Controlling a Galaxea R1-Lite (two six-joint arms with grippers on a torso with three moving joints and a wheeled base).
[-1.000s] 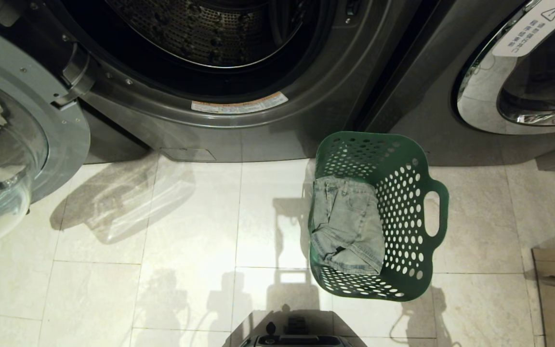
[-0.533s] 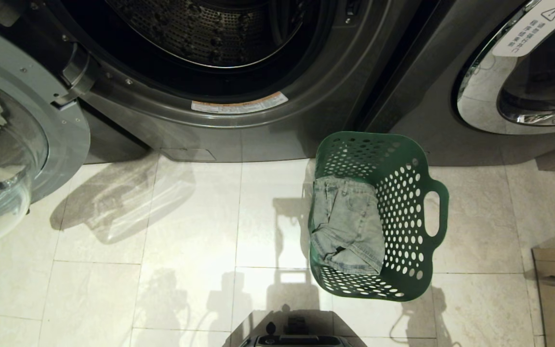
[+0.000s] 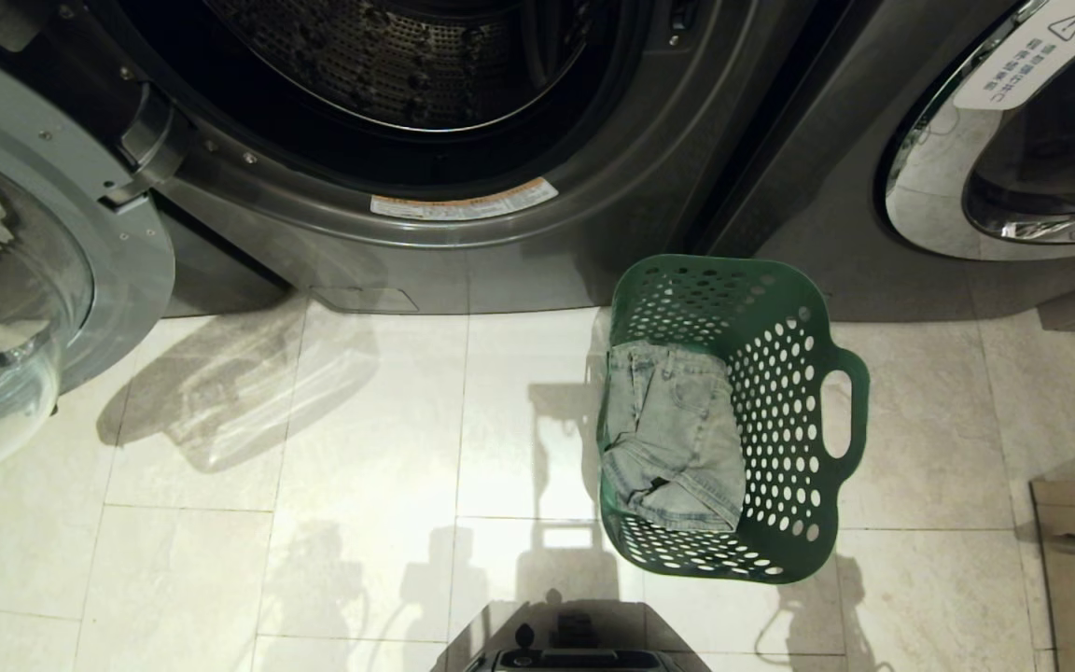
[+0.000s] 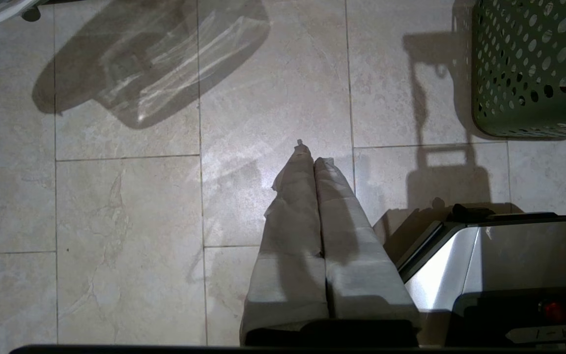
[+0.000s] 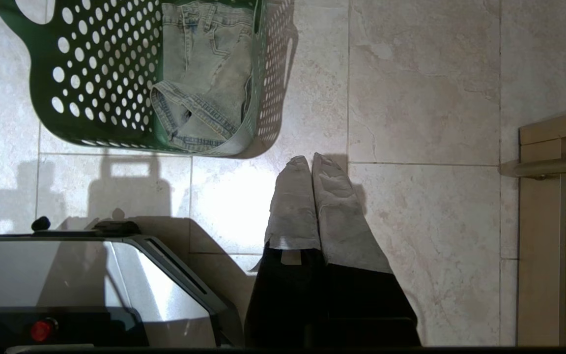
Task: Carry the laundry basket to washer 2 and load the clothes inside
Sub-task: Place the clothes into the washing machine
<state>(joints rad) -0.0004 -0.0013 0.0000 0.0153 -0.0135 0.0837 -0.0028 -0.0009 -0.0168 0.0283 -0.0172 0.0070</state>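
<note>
Head view: basket (image 3: 785, 411) is seen on the floor (image 3: 360, 439) before the open washer (image 3: 500, 140), jeans (image 3: 673, 439) inside.
Left wrist view: left gripper (image 4: 314, 155) is pressed closed, empty, above tile.
Right wrist view: right gripper (image 5: 310, 164) is likewise closed, empty, near the basket.

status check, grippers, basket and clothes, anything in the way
Left gripper and right gripper shut, empty, over floor. Clothes in laundry basket beside open washer. Path clear.

dark green hole-dotted laundry basket (image 3: 780, 392), pale blue-grey denim clothes (image 3: 673, 439)
</note>
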